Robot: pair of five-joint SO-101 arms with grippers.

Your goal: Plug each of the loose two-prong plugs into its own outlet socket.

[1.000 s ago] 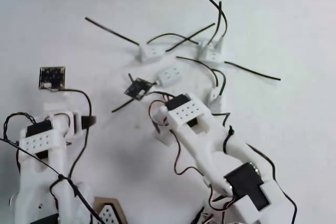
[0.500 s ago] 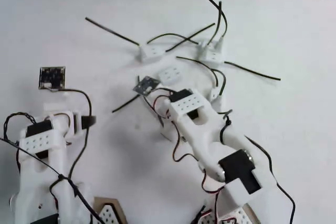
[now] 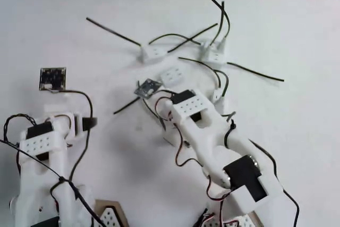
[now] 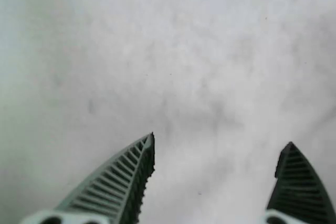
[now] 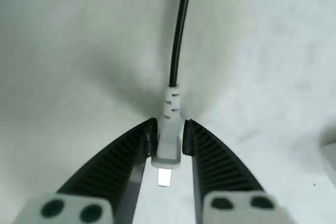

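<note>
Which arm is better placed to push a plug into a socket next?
Right: the right end effector grips a two-prong plug near an outlet socket; the left end effector is open over bare table.

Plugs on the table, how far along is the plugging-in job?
Done: unclear; cords meet one far socket and its neighbour, seating not visible. In hand: the right hand is shut on a plug. Remaining: seating it, perhaps in the bare near socket; a second plug lies loose; the left hand is open.
</note>
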